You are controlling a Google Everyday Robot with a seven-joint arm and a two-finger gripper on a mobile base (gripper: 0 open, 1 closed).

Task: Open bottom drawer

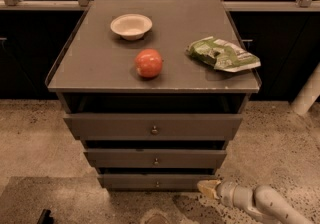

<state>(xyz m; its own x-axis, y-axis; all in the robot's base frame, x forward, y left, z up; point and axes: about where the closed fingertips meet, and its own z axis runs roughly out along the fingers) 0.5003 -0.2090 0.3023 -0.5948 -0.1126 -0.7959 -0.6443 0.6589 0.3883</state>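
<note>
**A:** Where is the hand?

**B:** The hand [209, 188] is low, close to the speckled floor [280, 138], at the lower right corner of the bottom drawer [145, 182]. Its pale tan tip points left toward that front. The grey arm [260, 202] behind it runs off to the lower right edge.

**A:** Is it spread or closed?

**B:** I cannot tell. Only a blunt tan end shows, and I cannot tell if it meets the drawer front or sits just before it.

**A:** And the drawer itself?

**B:** It is the lowest of three dark grey fronts and the narrowest. Its small round knob [157, 184] sits at the centre, well to the left of the hand. A dark gap separates it from the middle drawer [125, 158] above. The top drawer [110, 126] is the widest and has the largest knob.

**A:** What is on the cabinet?

**B:** On the worktop [95, 68] a pale bowl [131, 25] stands toward the back left. A red round fruit [148, 63] lies nearer the front, about centre. A crumpled green packet [223, 54] lies at the right, reaching the edge. All three are apart from one another.

**A:** Anything further out?

**B:** A metal railing [150, 4] runs behind the cabinet, and a white post [307, 93] leans at the far right.
</note>
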